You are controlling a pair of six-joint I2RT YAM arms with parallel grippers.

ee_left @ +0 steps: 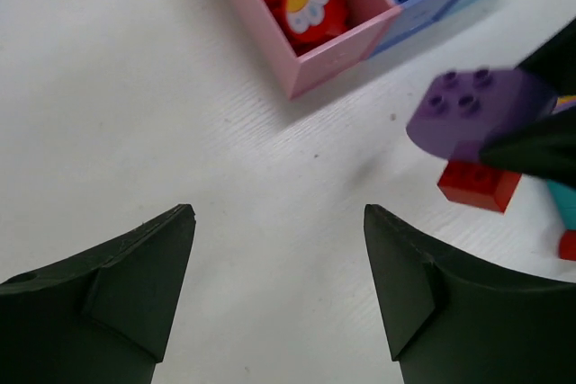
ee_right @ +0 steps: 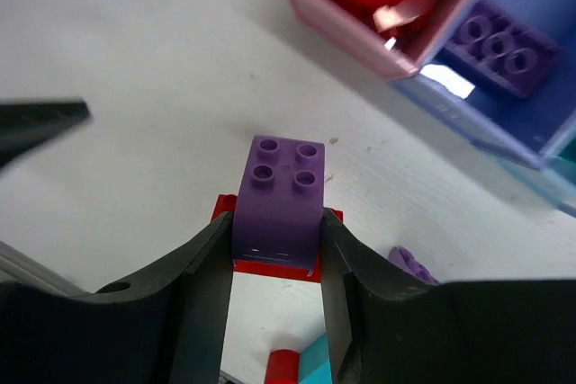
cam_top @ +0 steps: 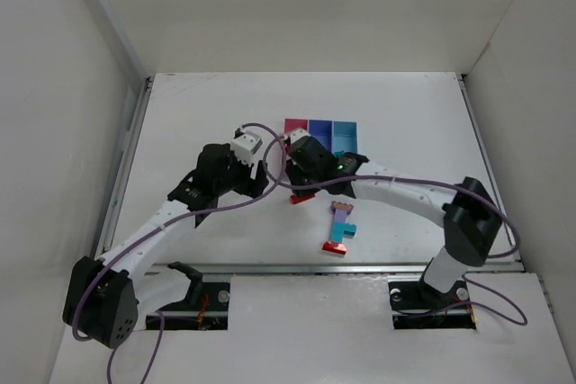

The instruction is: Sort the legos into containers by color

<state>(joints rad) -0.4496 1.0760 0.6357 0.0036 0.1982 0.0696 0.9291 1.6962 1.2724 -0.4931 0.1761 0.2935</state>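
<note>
My right gripper (ee_right: 276, 245) is shut on a purple brick (ee_right: 281, 195) and holds it above the table with a red brick (ee_right: 270, 263) attached beneath it. The left wrist view shows the same purple brick (ee_left: 472, 110) and the red brick (ee_left: 480, 184). My left gripper (ee_left: 279, 222) is open and empty over bare table. The pink bin (ee_left: 337, 47) holds red pieces, one with a flower. The purple-blue bin (ee_right: 504, 96) holds a purple brick (ee_right: 499, 38). From above, the bins (cam_top: 320, 134) sit just behind both grippers. A multicolour clump (cam_top: 341, 227) lies near the front.
A light blue bin (cam_top: 345, 137) ends the row on the right. A small purple piece (ee_right: 412, 264) lies right of my right fingers. White walls enclose the table on three sides.
</note>
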